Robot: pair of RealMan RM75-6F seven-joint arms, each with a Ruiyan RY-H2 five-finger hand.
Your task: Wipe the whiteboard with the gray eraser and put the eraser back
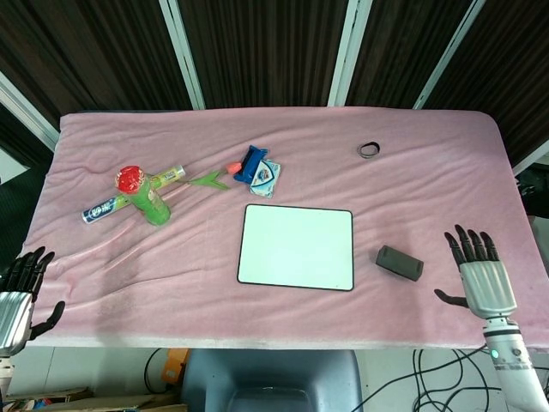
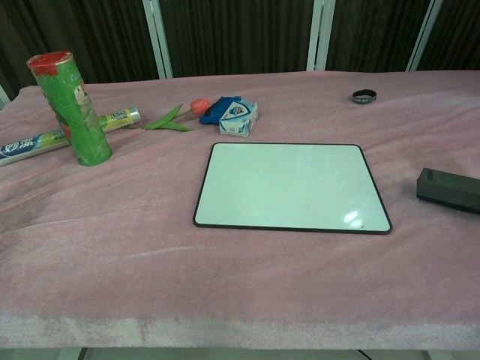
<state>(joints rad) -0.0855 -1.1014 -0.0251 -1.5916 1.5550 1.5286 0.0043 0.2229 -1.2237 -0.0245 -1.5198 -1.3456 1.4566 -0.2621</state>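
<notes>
Whiteboard [image 1: 296,246] looks clean (no marks visible). Gray eraser [image 1: 399,263] lies on the pink tablecloth [image 1: 429,180], just right of the board. Right hand [image 1: 480,273] empty, fingers spread, apart from eraser; left hand [image 1: 17,292] likewise empty. Task appears essentially complete.

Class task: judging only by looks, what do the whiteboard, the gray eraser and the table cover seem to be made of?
Whiteboard: smooth glossy white surface, shown by a light glare, with a dark rim, probably plastic.
Gray eraser: matte dark block, possibly foam or felt.
Table cover: pink fabric, fuzzy and wrinkled.
</notes>
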